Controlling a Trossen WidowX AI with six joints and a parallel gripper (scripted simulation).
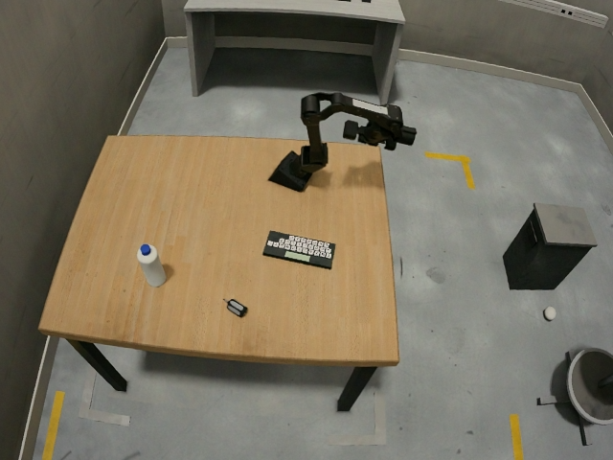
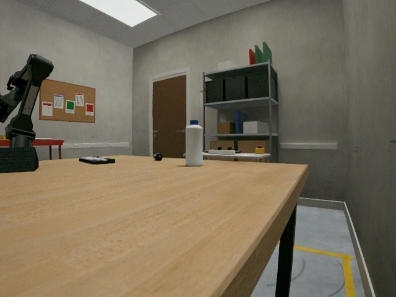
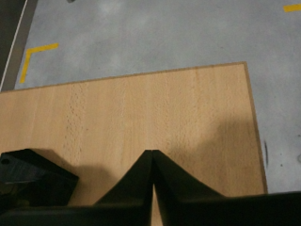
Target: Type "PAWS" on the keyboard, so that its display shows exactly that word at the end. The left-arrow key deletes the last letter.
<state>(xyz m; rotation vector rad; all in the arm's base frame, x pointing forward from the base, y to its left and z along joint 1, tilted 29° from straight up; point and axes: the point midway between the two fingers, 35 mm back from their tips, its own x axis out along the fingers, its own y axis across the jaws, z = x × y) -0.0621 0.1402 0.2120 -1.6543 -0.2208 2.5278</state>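
Black claw (image 3: 153,162) pressed shut; flat black keyboard (image 1: 299,248), woodgrain table (image 1: 148,197).

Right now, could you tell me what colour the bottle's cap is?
Blue, on a white bottle; the cap shows best in the exterior view.

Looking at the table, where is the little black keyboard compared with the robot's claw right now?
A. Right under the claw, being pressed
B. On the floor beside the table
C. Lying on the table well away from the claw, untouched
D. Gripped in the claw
C: the top view shows the keyboard flat on the table, while the gripper, fingers shut, is raised near the table's far edge.
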